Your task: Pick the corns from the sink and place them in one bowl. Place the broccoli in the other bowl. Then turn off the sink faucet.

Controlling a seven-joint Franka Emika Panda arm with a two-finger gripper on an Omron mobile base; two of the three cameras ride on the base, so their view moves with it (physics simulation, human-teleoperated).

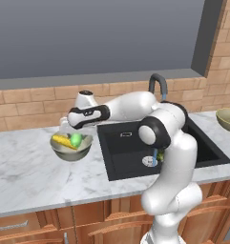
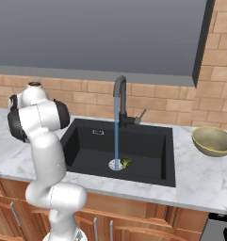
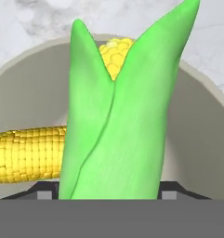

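Gripper point(image 1: 70, 132) clamped on green husked corn point(image 3: 118, 125) over pale bowl point(image 1: 71, 151) left of sink point(image 2: 148, 150), yellow cob point(image 3: 27, 155) lying in that bowl, broccoli point(image 2: 126, 163) by sink drain, faucet point(image 2: 119, 101) running, olive bowl point(image 2: 214, 140) right of sink.

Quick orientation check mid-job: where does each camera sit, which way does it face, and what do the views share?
Left base view: behind the arm's left, facing the counter; arm reaches left over the pale bowl.
Right base view: behind its right, facing the sink, running faucet, broccoli, olive bowl; arm lower left.
Hand view: on the hand, looking at the husked corn it grips above the bare cob.
Base views share sink and faucet.
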